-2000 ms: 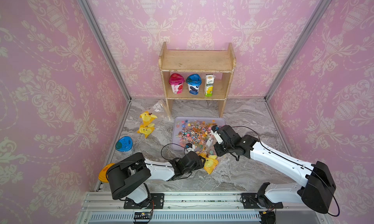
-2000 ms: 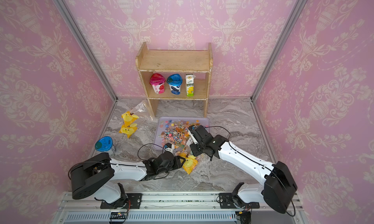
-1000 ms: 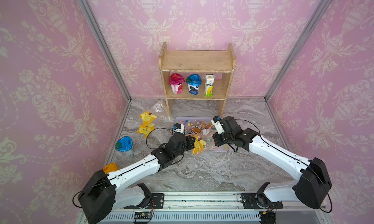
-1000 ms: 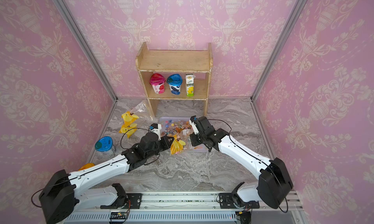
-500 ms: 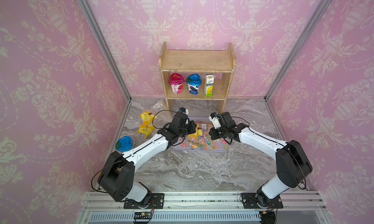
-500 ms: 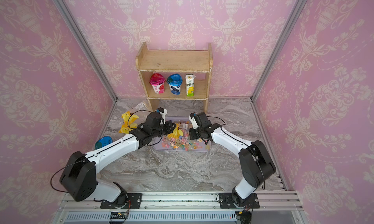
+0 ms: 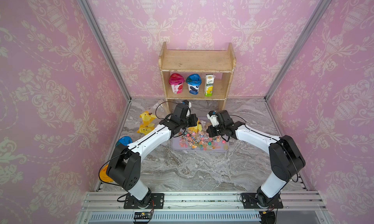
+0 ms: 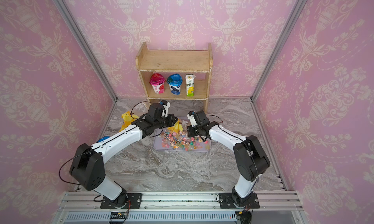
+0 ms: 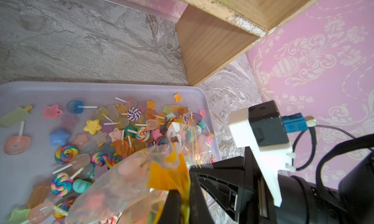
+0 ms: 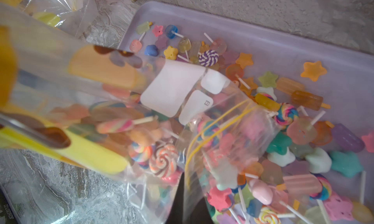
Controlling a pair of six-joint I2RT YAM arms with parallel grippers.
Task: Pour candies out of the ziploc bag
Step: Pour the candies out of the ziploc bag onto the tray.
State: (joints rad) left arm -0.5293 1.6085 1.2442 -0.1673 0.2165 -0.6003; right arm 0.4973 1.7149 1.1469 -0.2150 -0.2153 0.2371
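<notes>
Left gripper (image 9: 184,196) clamped on the orange-printed corner of the ziploc bag (image 9: 125,178); right gripper (image 10: 189,200) pinched on its clear edge. Bag hangs between them over the lilac tray (image 9: 30,91). Candies (image 9: 141,133) piled in tray, some inside bag.

— Where is the ziploc bag (image 8: 175,127)?
— Above the lilac tray (image 8: 156,146), hanging between the left gripper (image 8: 173,122) and the right gripper (image 8: 189,131).
— And the candies (image 8: 178,141)?
— Heaped in the tray beneath it, in front of the wooden shelf (image 8: 174,65) that carries a carton (image 8: 190,85).
</notes>
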